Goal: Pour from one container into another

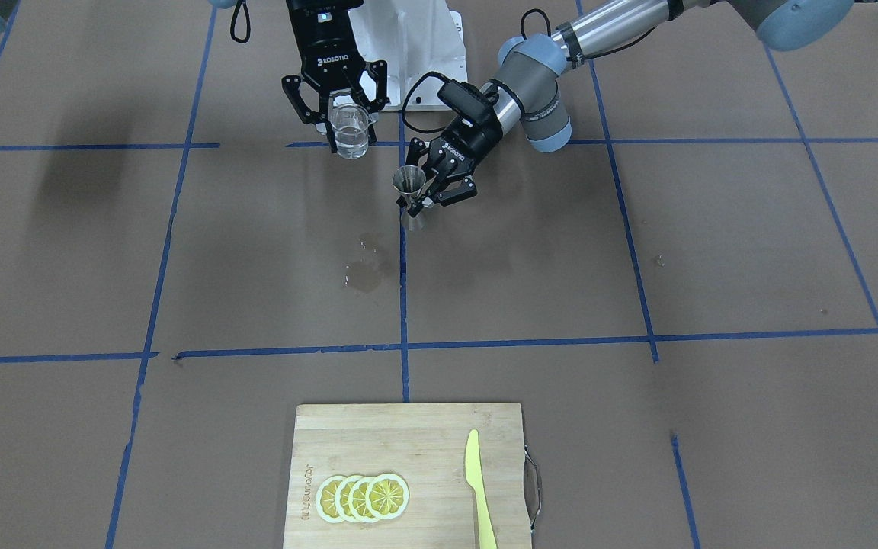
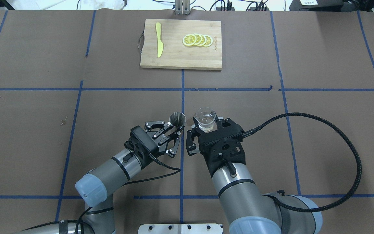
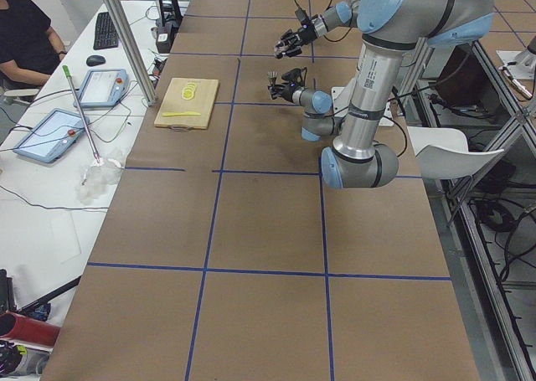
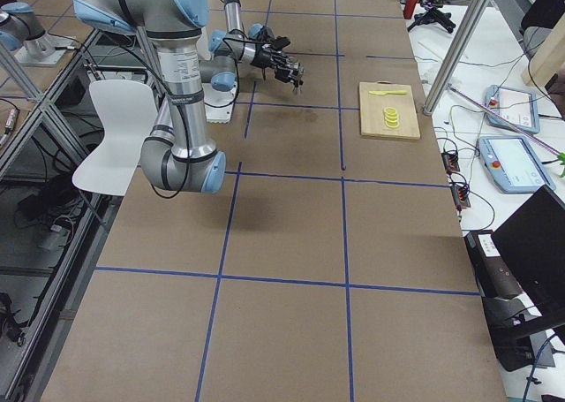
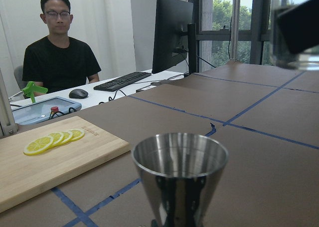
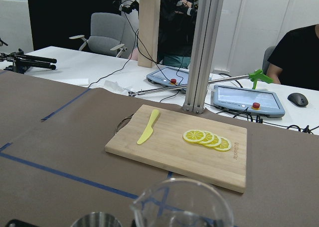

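W/ right claw clamped on glass cup, left claw clamped on jigger waist: bring lip over jigger mouth, tilt slow, keep jigger upright.

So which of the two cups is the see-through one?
The glass cup in the right tool: clear, with a pouring lip. The jigger in the left tool is opaque grey metal, hourglass-shaped.

A wooden cutting board lies at the bottom centre of the front-facing view, with four overlapping lemon slices on its lower left and a yellow knife on its right. A wet stain marks the brown paper mid-frame, just left of a blue tape line. The left wrist view shows a person in black at upper left.
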Motion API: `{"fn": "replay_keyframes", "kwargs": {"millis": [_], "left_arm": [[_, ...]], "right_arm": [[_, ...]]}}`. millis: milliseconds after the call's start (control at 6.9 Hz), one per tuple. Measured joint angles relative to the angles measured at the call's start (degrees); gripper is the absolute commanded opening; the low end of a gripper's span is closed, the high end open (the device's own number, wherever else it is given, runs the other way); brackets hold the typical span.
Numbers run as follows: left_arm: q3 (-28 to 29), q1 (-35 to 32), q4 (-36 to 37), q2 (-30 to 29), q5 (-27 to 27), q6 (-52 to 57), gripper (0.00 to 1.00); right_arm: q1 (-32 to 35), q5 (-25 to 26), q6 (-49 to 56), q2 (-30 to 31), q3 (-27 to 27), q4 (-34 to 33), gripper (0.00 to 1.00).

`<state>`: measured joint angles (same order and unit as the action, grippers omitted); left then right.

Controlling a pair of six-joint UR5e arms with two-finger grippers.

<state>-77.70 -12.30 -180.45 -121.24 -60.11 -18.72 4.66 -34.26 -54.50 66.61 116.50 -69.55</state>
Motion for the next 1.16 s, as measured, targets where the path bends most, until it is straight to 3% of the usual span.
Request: {"fn": "replay_keyframes", "kwargs": {"millis": [1159], "left_arm": [[1.3,0.1,-0.1,-3.3,-1.3,0.0,0.00]], "right_arm": [[1.6,0.3,-0.1,-2.2,-0.5,-8.3,0.00]]}}
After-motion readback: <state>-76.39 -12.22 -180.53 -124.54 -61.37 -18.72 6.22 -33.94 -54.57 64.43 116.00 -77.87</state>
